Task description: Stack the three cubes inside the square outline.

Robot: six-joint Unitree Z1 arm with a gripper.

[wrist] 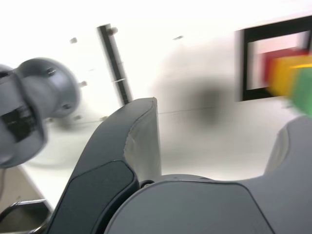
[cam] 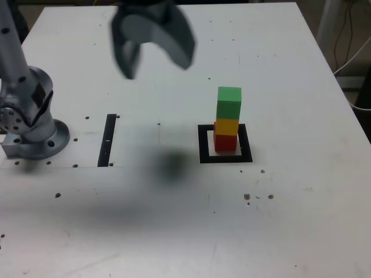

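Observation:
The three cubes stand as one upright tower inside the square outline (cam: 225, 158): the red cube (cam: 225, 142) at the base, the yellow cube (cam: 227, 126) on it, the green cube (cam: 229, 102) on top. My gripper (cam: 156, 65) hangs high above the table, up and toward the exterior view's left of the tower, blurred, open with nothing between its fingers. The wrist view shows the same tower, red cube (wrist: 279, 62), yellow cube (wrist: 291, 74) and green cube (wrist: 304, 90), at the frame's edge inside the square outline (wrist: 242, 66), well away from my two spread fingers (wrist: 144, 141).
The arm's grey base (cam: 32, 130) sits at the exterior view's left. A narrow black strip (cam: 108, 140) lies on the white table (cam: 174, 231) between the base and the outline. Small screw holes dot the tabletop. Cables hang off the table's far right edge.

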